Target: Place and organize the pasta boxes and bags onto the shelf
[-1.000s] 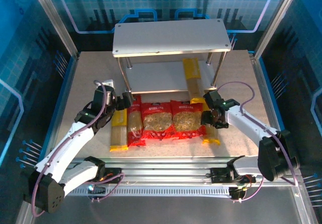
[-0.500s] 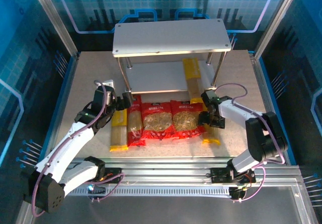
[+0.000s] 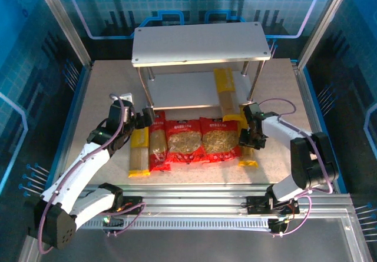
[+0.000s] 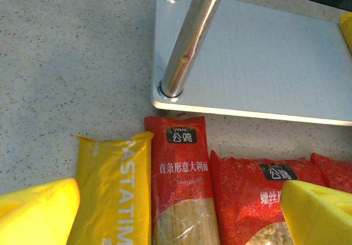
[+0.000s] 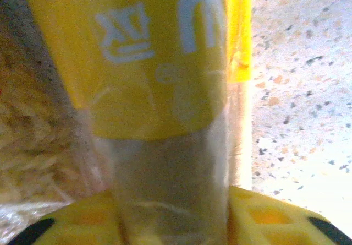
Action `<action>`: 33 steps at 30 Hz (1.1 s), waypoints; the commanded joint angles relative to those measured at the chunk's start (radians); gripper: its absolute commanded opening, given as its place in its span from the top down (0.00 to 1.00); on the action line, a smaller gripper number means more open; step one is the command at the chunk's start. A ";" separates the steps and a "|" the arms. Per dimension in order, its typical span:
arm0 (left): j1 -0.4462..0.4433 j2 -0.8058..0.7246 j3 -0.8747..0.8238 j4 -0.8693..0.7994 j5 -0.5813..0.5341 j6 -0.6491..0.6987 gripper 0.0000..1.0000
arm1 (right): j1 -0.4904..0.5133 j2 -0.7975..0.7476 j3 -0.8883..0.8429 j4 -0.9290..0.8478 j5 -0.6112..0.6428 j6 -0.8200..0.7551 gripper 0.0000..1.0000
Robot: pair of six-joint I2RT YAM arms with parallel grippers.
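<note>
Tabletop (image 3: 100, 91) carries the pasta row (image 3: 184, 141) along the shelf (image 3: 200, 44) front edge, right gripper (image 3: 252, 137) pinching the rightmost yellow pack (image 3: 247, 158), likely to shelve it, left gripper (image 3: 146, 118) spread above the row's left end.

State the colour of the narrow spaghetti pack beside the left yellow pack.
Red spaghetti pack, with white lettering; clearest in the left wrist view.

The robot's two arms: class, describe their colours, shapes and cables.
The left arm and right arm have white tubular links with black joints. A purple cable loops along each. The left gripper and right gripper are black, with yellow blocky finger pads.
</note>
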 commanded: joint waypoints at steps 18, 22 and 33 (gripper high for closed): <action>0.011 0.028 0.004 0.051 0.037 -0.006 0.05 | -0.037 -0.483 0.127 -0.366 0.130 -0.096 1.00; 0.009 0.041 0.004 0.061 0.043 -0.012 0.05 | -0.013 -0.540 0.211 -0.465 0.088 -0.111 1.00; 0.010 0.060 0.037 0.066 0.057 -0.014 0.06 | 0.190 -0.458 0.376 -0.393 -0.139 -0.067 1.00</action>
